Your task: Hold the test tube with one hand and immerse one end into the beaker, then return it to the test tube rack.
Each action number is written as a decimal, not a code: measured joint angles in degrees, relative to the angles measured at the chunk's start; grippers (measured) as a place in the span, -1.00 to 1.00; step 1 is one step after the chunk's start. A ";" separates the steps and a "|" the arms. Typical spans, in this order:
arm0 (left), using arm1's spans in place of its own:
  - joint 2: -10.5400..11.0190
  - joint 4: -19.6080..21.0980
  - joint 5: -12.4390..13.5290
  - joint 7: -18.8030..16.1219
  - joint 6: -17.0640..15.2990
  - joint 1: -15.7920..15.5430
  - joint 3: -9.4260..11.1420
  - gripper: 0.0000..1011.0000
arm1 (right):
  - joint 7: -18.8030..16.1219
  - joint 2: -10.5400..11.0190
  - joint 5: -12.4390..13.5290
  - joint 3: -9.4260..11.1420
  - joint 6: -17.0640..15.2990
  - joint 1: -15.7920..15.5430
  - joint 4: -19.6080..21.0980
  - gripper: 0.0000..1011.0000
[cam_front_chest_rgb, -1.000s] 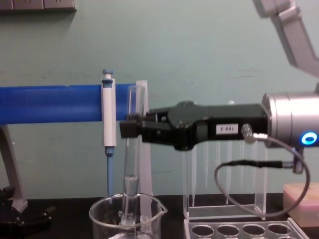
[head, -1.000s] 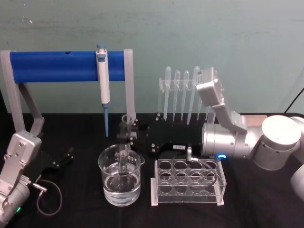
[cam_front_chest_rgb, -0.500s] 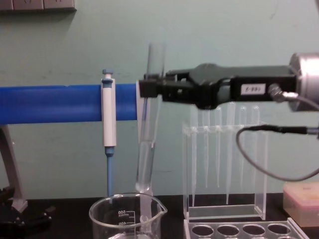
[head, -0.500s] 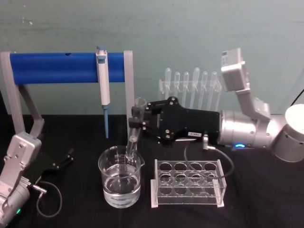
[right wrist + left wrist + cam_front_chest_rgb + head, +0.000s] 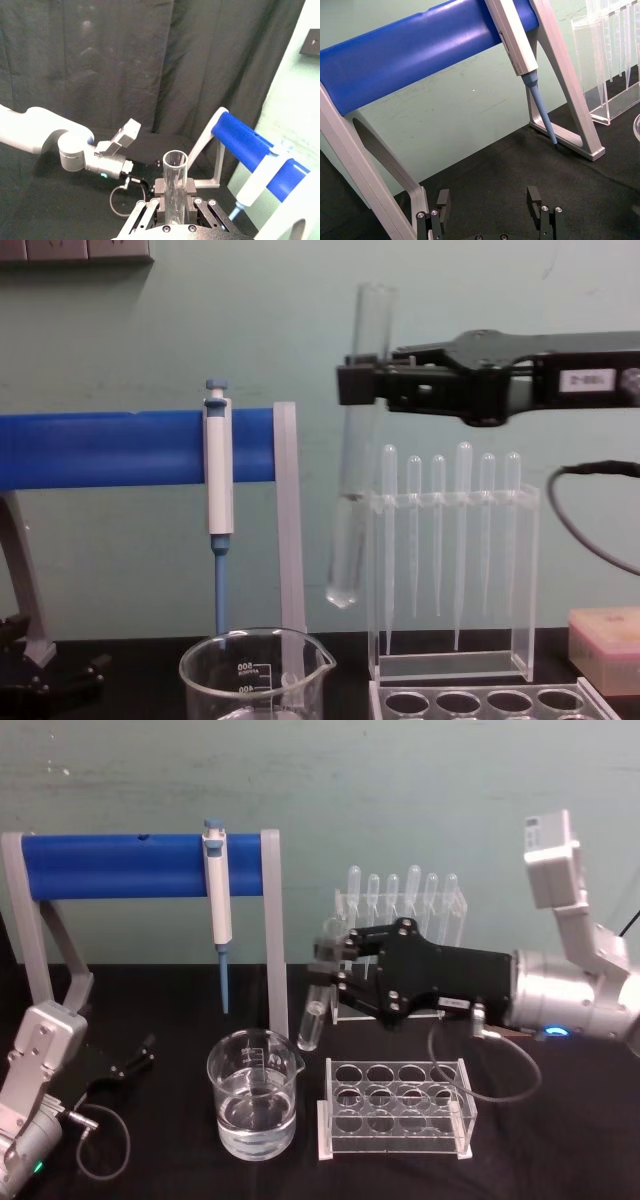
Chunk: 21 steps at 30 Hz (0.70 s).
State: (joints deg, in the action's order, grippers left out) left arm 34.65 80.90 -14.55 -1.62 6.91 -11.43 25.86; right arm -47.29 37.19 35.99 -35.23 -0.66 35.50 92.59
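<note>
From where I stand, the beaker (image 5: 305, 680) has white graduation figures printed on its glass wall. They read 500 and, just beneath, 400, next to short white scale ticks. Up and to the right of the beaker, the right gripper (image 5: 356, 386) carries a small white label (image 5: 588, 380) with dark characters too small to read.

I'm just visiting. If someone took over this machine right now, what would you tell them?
Right gripper: jaws shut on the test tube, held nearly upright in the air, above and between the beaker and the rack.
Left gripper: open, idle, low on the robot's left.
Done: the tube's end was in the beaker a second ago and has been lifted out.
Left: lower the tube into a rack hole and let go.
</note>
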 joint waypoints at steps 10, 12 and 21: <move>0.00 0.00 0.00 0.00 0.00 0.00 0.00 0.98 | 2.06 4.66 1.68 2.85 0.39 -5.40 3.30 -0.55; 0.00 0.00 0.00 0.00 0.00 0.00 0.00 0.98 | 2.37 5.30 1.92 3.41 0.75 -6.42 3.52 -0.55; 0.00 0.00 0.00 0.00 0.00 0.00 0.00 0.98 | 3.89 7.85 1.84 6.04 2.16 -10.99 3.81 -0.55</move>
State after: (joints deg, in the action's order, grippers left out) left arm 34.65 80.90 -14.55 -1.62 6.91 -11.43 25.86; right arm -43.40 45.04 37.82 -29.18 1.50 24.51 96.40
